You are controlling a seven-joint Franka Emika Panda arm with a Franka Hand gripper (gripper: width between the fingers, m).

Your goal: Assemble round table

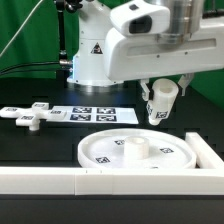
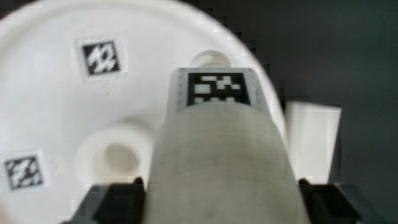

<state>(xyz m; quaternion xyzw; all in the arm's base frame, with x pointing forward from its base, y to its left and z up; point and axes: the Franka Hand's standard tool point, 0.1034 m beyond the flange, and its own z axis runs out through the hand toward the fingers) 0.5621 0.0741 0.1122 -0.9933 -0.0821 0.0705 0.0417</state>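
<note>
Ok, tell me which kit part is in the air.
The short post, held in the gripper above the round disc; that disc and the cross-shaped piece lie flat.

My arm [image 1: 140, 40]: glossy white rounded shells, grey section up top. Base [image 1: 92, 58] at 9 o'clock of it carries black triangle sticker [image 1: 97, 48]. Finger pads [image 2: 111, 203] dark.

green backdrop [image 1: 22, 35], black tabletop [image 1: 40, 150]
</note>
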